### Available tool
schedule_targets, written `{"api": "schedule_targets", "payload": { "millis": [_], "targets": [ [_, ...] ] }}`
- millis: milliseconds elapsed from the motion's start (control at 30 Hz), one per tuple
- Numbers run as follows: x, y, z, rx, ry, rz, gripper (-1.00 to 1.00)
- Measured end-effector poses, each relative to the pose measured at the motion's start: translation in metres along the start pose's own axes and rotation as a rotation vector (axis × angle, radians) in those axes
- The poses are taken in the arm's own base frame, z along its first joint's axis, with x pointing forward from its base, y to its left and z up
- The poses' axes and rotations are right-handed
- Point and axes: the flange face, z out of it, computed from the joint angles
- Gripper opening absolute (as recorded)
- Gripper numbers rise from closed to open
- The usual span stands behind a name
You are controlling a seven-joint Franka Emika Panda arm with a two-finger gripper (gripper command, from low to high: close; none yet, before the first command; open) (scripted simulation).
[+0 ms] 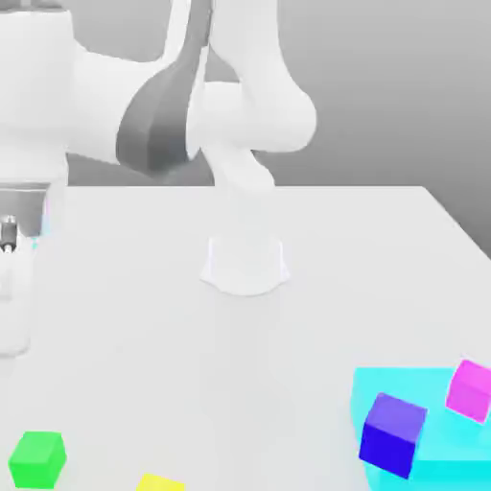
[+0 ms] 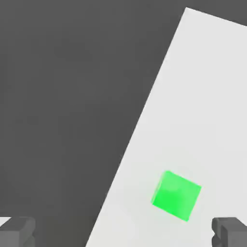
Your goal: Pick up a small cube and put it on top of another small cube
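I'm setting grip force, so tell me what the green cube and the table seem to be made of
Green cube: looks like matte plastic or painted foam; flat even colour, no gloss, grain or markings. It's a simulator's render, so that's a guess.
Table: a smooth, matte white surface, possibly laminate or painted board; uniform, with no texture or seams showing.

No text, label, brand, number or sign can be read anywhere in either view. The small matte bright green cube (image 1: 37, 458) has plain, unmarked faces, and so do the blue-violet cube (image 1: 392, 433), the magenta cube (image 1: 470, 388) and the yellow cube (image 1: 159, 482). The pale grey worktop (image 1: 144, 336) and the white robot arm (image 1: 230, 105) carry no lettering either.
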Motion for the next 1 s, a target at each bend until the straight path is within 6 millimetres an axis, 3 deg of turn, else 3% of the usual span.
{"api": "schedule_targets", "payload": {
  "millis": [200,333,367,567,633,733,867,1000],
  "targets": [
    [0.030,0.020,0.095,-0.138,-0.056,0.276,0.00],
    [0.030,0.029,0.154,-0.157,-0.066,0.319,0.00],
    [0.029,0.031,0.165,-0.158,-0.065,0.319,-1.00],
    [0.029,0.032,0.171,-0.156,-0.066,0.320,-1.00],
    [0.030,0.029,0.157,-0.156,-0.067,0.321,-1.00],
    [0.032,0.024,0.117,-0.156,-0.066,0.317,-1.00],
    [-0.064,0.026,0.061,-0.144,-0.091,0.151,-1.00],
    [-0.156,0.053,0.013,-0.136,-0.109,-0.019,-1.00]
  ]
}}
